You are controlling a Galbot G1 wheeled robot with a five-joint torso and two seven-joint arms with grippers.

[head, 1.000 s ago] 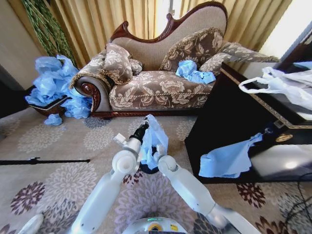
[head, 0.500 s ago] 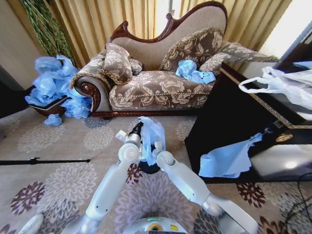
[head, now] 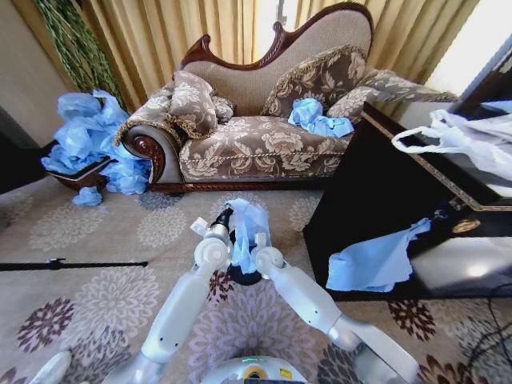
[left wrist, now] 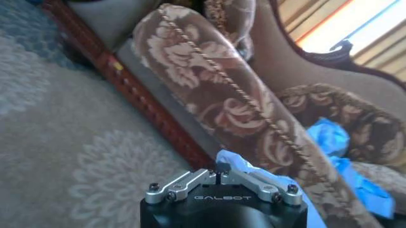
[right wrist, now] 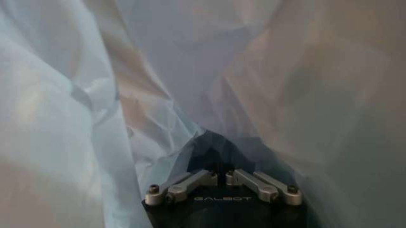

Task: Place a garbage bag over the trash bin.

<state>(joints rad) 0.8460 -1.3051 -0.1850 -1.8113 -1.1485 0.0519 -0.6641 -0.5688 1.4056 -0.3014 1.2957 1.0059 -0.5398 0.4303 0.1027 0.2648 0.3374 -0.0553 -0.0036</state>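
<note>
— Holding what, those two grippers?
— Left gripper (head: 226, 214) and right gripper (head: 258, 240) both pinch the garbage bag (head: 248, 228), draped above the trash bin (head: 244, 276) on the carpet (head: 96, 240) before the sofa (head: 256, 144).

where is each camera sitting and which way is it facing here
Head view: on the robot's head, looking down at both arms holding the garbage bag over the trash bin, sofa beyond.
Left wrist view: behind the left gripper, facing the sofa.
Right wrist view: behind the right gripper, facing bag film.
All share the bag.
</note>
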